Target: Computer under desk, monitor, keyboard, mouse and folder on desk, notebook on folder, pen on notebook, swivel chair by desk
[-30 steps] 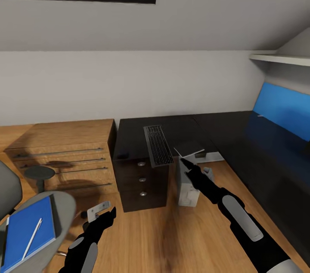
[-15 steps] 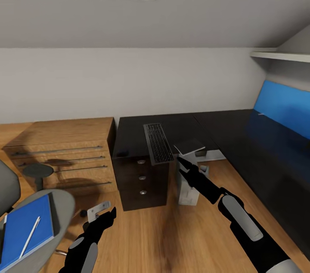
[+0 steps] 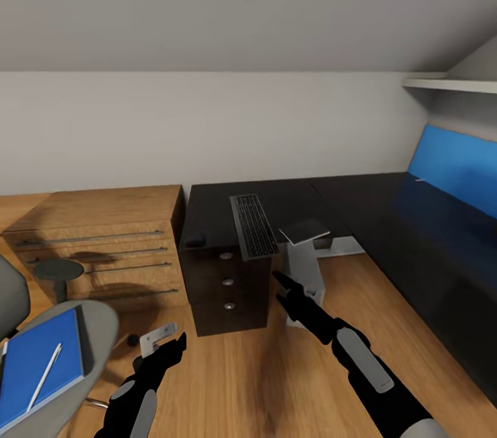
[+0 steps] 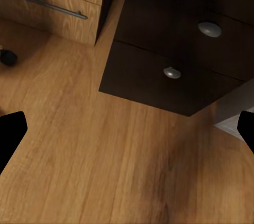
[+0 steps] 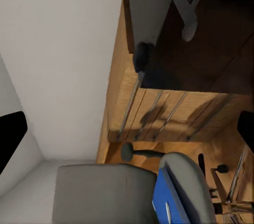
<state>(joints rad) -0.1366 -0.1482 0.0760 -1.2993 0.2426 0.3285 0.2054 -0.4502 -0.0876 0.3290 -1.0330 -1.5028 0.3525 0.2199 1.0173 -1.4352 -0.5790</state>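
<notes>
So the keyboard point(image 3: 254, 225) is lying on the black bench point(image 3: 214, 214), one short end hanging a bit past the front edge above the drawers point(image 3: 226, 283) with the round knobs, and the little black mouse point(image 3: 196, 241) sits near the bench's left front corner. The computer point(image 3: 306, 274) stands on the wood floor point(image 3: 276, 369) just right of the drawers, with a flat grey panel tilted on top of it at the bench edge. Down at lower left the swivel chair point(image 3: 96, 334) carries the blue folder point(image 3: 38, 362) with the white pen point(image 3: 43, 377) lying on it, well apart from the bench. The right hand point(image 3: 286, 290) hovers in front of the computer, holding nothing, fingers spread going by its wrist cam where the tips sit at opposite edges. The left hand point(image 3: 172, 345) hangs low over the floor near the chair's base, also spread and empty. A light wooden dresser point(image 3: 103, 231) stands left of the bench, and a blue panel point(image 3: 455, 169) lines the wall at right.
</notes>
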